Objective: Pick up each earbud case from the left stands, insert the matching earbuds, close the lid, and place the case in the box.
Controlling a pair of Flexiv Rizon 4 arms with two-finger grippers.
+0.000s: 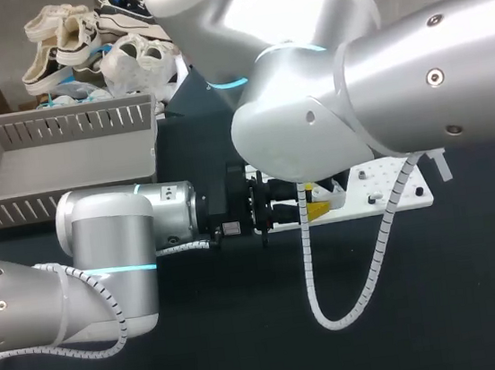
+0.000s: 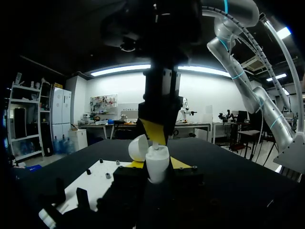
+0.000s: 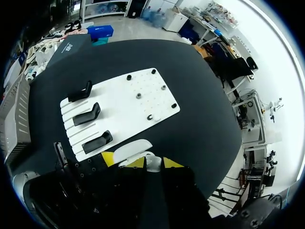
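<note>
A white earbud case (image 2: pixel 157 168) stands upright between the fingers of my left gripper (image 2: pixel 157 172), which is shut on it. Its lid (image 2: pixel 137 148) is swung open to one side. My right gripper (image 2: pixel 155 136) comes down from straight above the case, shut on a small white earbud (image 3: pixel 153 162) held just over the case's open top. In the right wrist view the open lid (image 3: pixel 131 149) shows just ahead of my right gripper (image 3: pixel 153 162). In the head view my left gripper (image 1: pixel 315 205) shows a yellow tip, while my right arm partly hides the case and its own gripper.
A white board (image 3: pixel 138 102) lies on the black table with three black stands (image 3: pixel 88 114), all bare, and several small pegs. The board (image 1: pixel 393 194) lies beneath and behind both grippers' fingers. A grey slotted basket (image 1: pixel 16 209) sits at the table's back left.
</note>
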